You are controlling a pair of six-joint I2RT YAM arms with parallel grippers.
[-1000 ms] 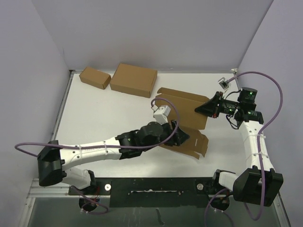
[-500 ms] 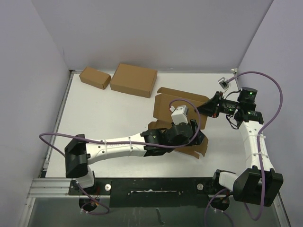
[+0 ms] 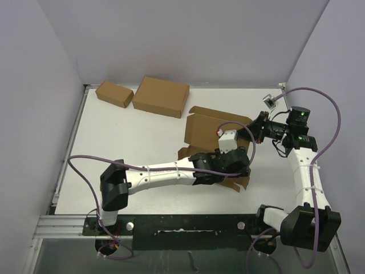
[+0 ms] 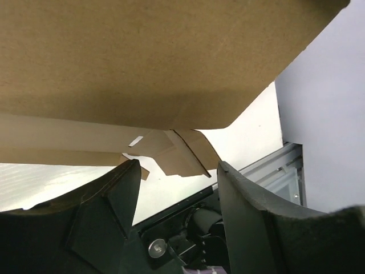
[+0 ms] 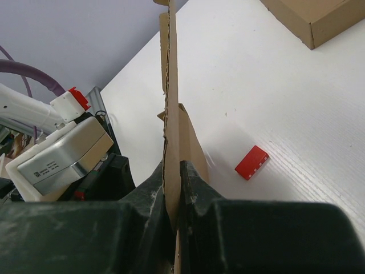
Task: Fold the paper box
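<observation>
Your paper box (image 3: 212, 127) sits right of centre in the top view, only partly folded: one panel stands up, and the other flaps look left to fold. Your right gripper (image 5: 173, 174) pinches that panel's edge. Your left gripper (image 4: 178, 168) gapes wide near a flap, holding nothing.

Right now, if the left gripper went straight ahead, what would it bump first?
Probably the paper box: its brown panel sits just ahead of the open left gripper, though depth is hard to judge.
</observation>
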